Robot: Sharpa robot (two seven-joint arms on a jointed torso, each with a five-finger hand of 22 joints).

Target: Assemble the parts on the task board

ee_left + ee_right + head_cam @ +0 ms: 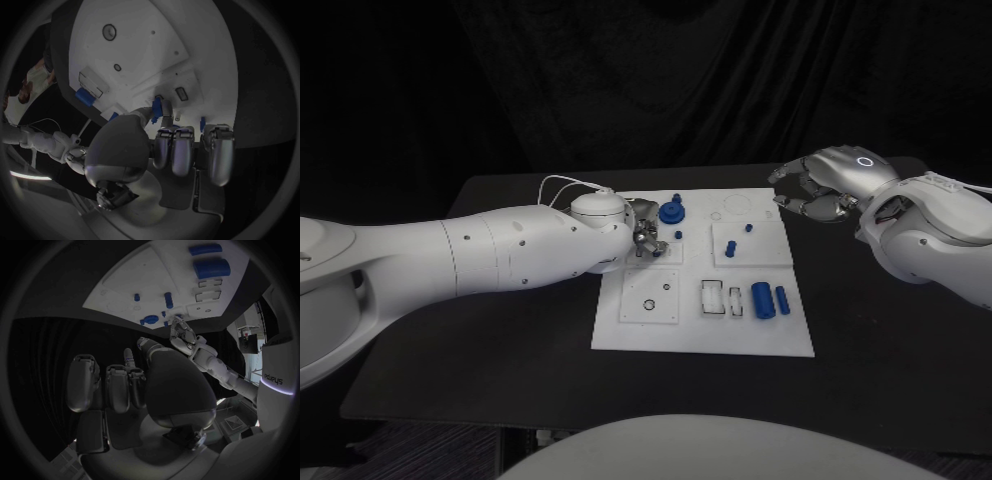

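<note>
The white task board [704,325] lies mid-table. My left hand [643,234] hovers low over its far left part, fingers curled in. Its thumb and a finger pinch a small blue peg [157,106] [678,235], which is held over the far left block. A blue knob [674,211] stands right behind that hand. Two more small pegs [733,243] [747,227] stand on the far right block. A thick blue cylinder [762,299] and a thinner one [782,300] lie at the near right. My right hand [813,188] hangs above the board's far right corner, fingers curled in on nothing.
Two empty rectangular slots [714,296] sit left of the cylinders. A ring mark [648,305] and a smaller one [666,288] are at the board's near left. Black table [488,350] surrounds the board on all sides.
</note>
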